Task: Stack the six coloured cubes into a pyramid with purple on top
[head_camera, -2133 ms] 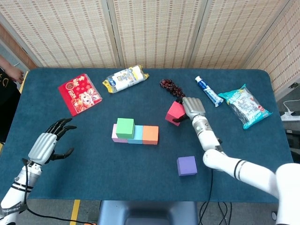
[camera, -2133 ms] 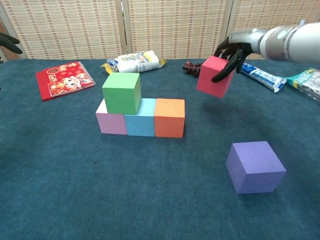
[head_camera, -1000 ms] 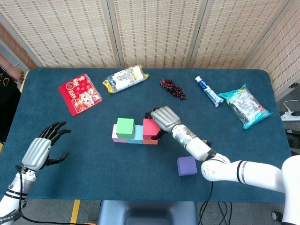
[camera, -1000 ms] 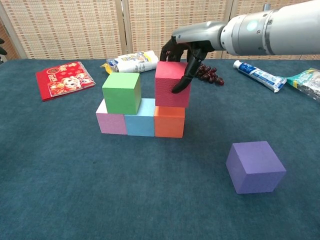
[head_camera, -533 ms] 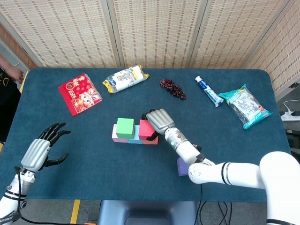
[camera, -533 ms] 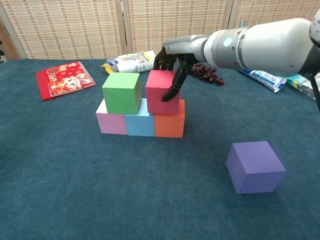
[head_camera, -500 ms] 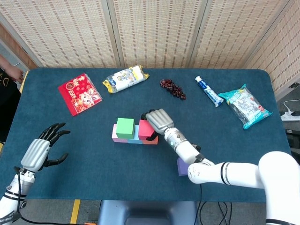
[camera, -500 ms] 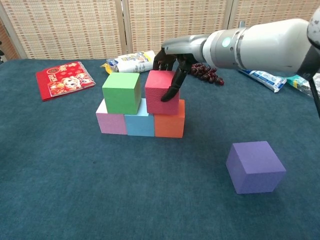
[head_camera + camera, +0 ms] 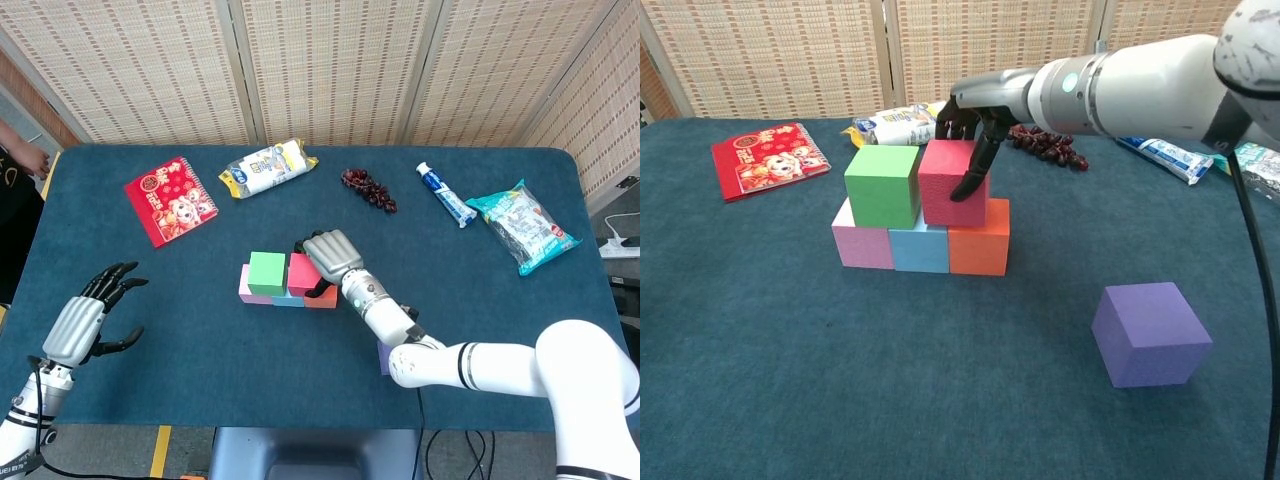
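Holding: my right hand (image 9: 975, 120) has its fingers wrapped over the top and front of the red cube (image 9: 953, 182), thumb side down the front face; I read that as a grip, not a rest.
Red cube place: on the second row, sitting across the blue cube (image 9: 919, 248) and orange cube (image 9: 979, 247), just beside the green cube (image 9: 882, 185) at its 3 o'clock; I can't tell whether the two touch.
Bottom row: pink cube (image 9: 862, 244), blue, orange, side by side and touching.
Purple cube: the purple cube (image 9: 1150, 332) lies alone on the table (image 9: 790, 380) at about 4 o'clock from the stack, well apart, not yet used.
Left hand: my left hand (image 9: 92, 318) hovers at 8 o'clock from the stack, fingers spread, holding nothing.
Risk one: if I open the fingers while sliding, the red cube could drag sideways and nudge green off pink and blue.
Risk two: pressing down unevenly could push orange out of the row, since red overhangs its seam.
Risk three: lifting away with a finger caught on the front face may tip red forward.
Pointing: red stands square, faces roughly parallel with the row; a cube has no long axis, so I'd only judge its slight twist, which looks small.
Row axis: the bottom row runs 9 to 3 o'clock.
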Controlling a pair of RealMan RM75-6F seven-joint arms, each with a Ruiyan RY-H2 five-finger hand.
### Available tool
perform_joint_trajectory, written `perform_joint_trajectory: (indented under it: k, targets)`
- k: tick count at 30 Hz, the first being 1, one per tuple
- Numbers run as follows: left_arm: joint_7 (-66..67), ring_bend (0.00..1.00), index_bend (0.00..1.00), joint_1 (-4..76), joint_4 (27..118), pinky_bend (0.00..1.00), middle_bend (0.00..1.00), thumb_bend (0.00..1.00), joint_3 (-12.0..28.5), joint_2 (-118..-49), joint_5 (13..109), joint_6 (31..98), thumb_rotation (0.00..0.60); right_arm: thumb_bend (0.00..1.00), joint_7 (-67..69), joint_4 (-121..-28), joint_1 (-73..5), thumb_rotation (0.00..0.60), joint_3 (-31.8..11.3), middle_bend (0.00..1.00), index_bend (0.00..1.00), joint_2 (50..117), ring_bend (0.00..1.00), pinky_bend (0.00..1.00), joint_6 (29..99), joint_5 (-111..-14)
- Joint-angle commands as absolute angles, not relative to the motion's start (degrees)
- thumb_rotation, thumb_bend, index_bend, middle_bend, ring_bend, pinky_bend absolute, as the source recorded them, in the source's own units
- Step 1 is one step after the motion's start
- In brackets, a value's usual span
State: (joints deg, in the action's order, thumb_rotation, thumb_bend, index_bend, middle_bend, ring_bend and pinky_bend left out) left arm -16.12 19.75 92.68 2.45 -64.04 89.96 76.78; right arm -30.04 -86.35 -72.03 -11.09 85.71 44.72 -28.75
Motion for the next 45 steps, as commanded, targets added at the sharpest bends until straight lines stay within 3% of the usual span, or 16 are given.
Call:
perform_joint_trajectory:
  k: [1,45]
  targets:
    - [-16.2,0.0,0.2,19.8,92.6,0.13,0.06,0.32,2.4,-64.1,89.9,76.7,0.6,0.32,-30.2,-86.2,-72.4,0.6,-11.0,0.44,0.45,85.9,0.32,0.45,44.7,-28.3]
    - [-18.7,0.0,0.2,19.5,91.4,0.13,0.06,0.32,2.4,-64.2,90.1,76.7,0.6,0.32,-32.9,-84.2,-75.8,0.6,-10.3,0.43,0.4,88.5,0.3,0.43,45.8,-23.3]
